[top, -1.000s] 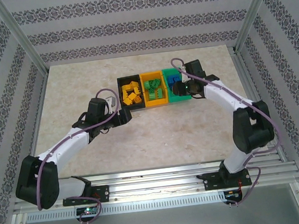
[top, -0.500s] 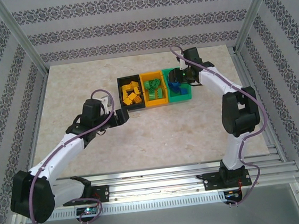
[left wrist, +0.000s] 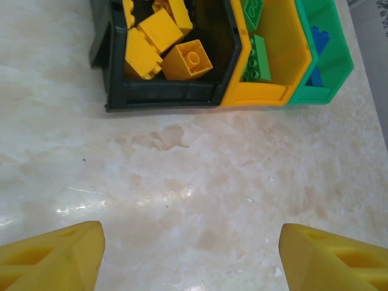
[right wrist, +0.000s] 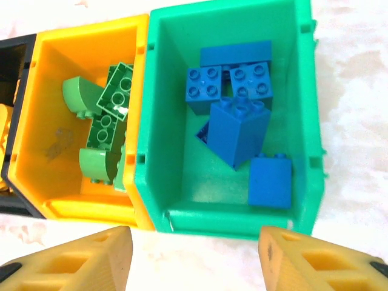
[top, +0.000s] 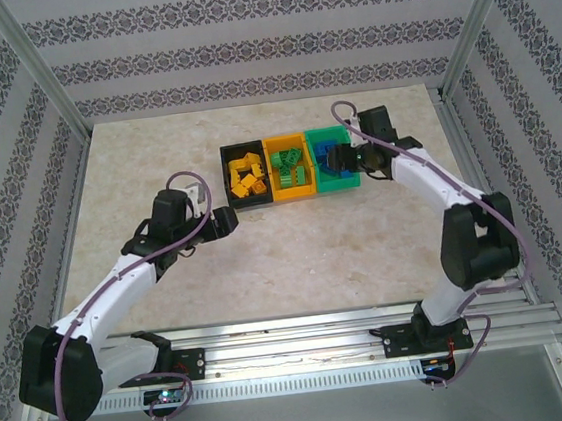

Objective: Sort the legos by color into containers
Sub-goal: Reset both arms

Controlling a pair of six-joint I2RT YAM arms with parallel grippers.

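The right tool point(right wrist: 193, 245) hangs with its yellow fingers point(right wrist: 73, 260) spread wide and nothing between them, just short of the near wall of the green bin point(right wrist: 182, 182). Inside that bin, directly ahead of the tool, lie the blue bricks point(right wrist: 239, 130). There are about six studded blocks, one standing tilted on the others and two flat with four studs up. To the tool's left, joined wall to wall, the orange-yellow bin point(right wrist: 60, 163) holds the green bricks point(right wrist: 114, 91), a mix of dark studded plates and paler rounded pieces heaped along its right side. Farther left, an edge of the black bin point(right wrist: 13, 66) ends the row.

The left tool point(left wrist: 191, 242) hovers over the bare marbled surface point(left wrist: 182, 176), its fingers also wide apart and empty, well back from the row. Ahead of it and slightly left, the black bin carries the yellow bricks point(left wrist: 188, 59), chunky blocks tumbled at angles, one showing a single round stud.
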